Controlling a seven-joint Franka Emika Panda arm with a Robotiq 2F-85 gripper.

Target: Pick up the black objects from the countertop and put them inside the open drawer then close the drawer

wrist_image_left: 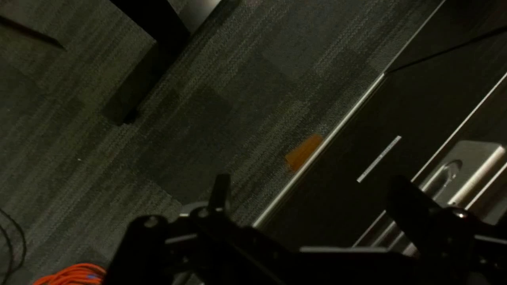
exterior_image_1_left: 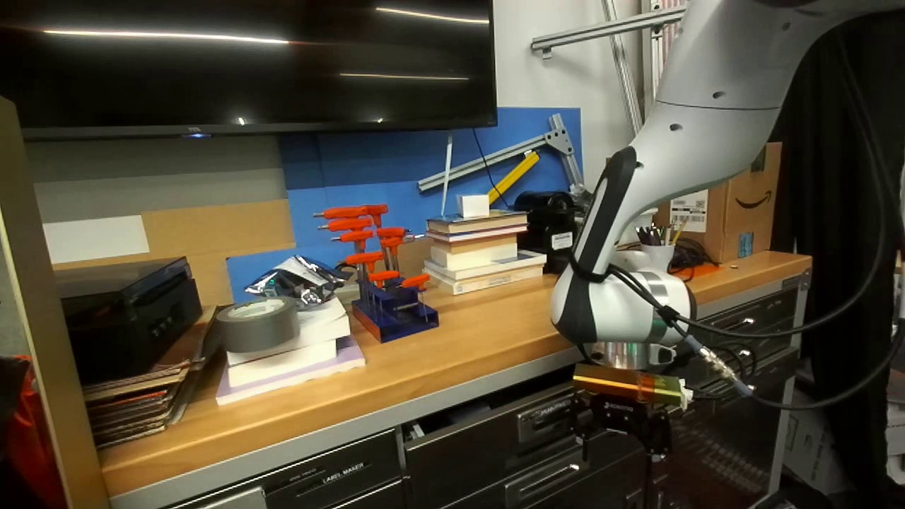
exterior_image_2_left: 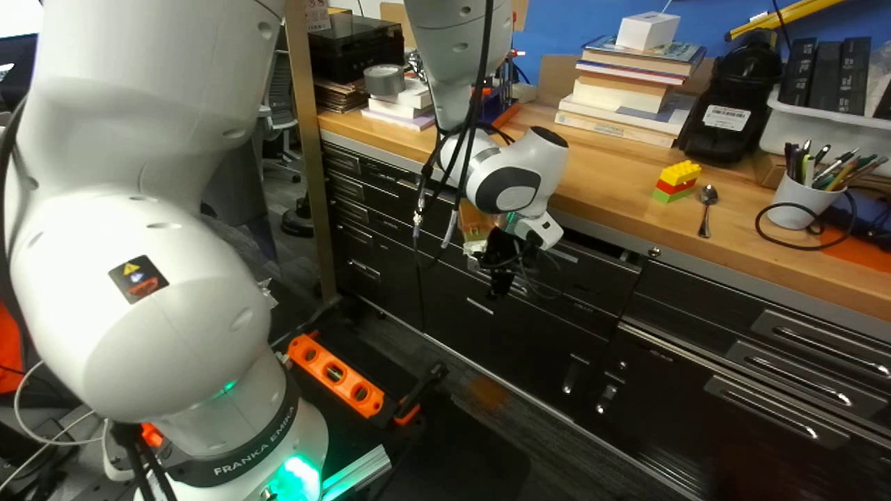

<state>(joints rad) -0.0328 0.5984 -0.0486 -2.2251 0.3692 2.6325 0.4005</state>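
Large dark screen [exterior_image_1_left: 247, 85] above my work area, its face crossed by bright streaks of light [exterior_image_1_left: 166, 37]; behind it, a pale wall [exterior_image_1_left: 565, 85]. Blue panels [exterior_image_1_left: 360, 159] and brown panels [exterior_image_1_left: 226, 232] show below the screen. A dark curtain [exterior_image_1_left: 824, 205] hangs at one side. In an exterior view, a chair [exterior_image_2_left: 280, 87] stands beyond a tan post [exterior_image_2_left: 313, 174]. In my wrist view, striped grey carpet [wrist_image_left: 237, 111] borders dark cabinets [wrist_image_left: 336, 194].

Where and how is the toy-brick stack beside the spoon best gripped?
Probably by two opposite sides, coming straight down from above: the toy-brick stack stands upright on the countertop, its visible sides flat and its studded yellow top uncovered. The spoon lies beside it, apart.
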